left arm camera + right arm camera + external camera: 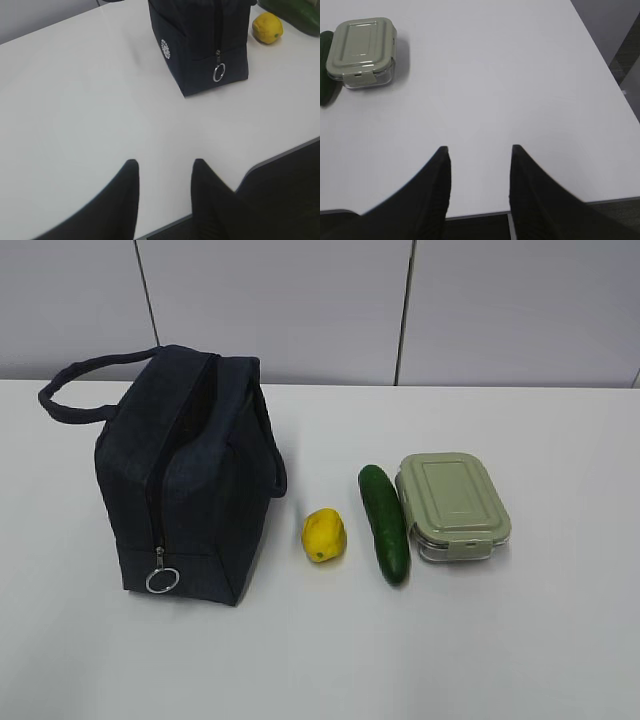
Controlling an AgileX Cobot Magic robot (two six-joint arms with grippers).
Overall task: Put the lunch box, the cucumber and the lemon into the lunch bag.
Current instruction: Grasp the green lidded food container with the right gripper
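You are at the very start: nothing is packed yet. The lunch bag (190, 475) stands on the left of the white worktop (500, 640), and its zipper (155, 525) looks run open along the near edge, the metal ring pull (162, 580) hanging at the bottom end. To its right the lemon (324, 535), the cucumber (385, 523) and the lunch box (452, 505) lie in a row on the worktop; the cucumber sits just beside the box, the lemon a little apart from both neighbours.

Your left pincer (164, 167) hovers over bare worktop at the near edge, jaws spread and empty, well short of the bag. Your right pincer (479, 152) is likewise spread, pinching nothing, with the box off to its far left.

By my reading, all of it remains: load three items.
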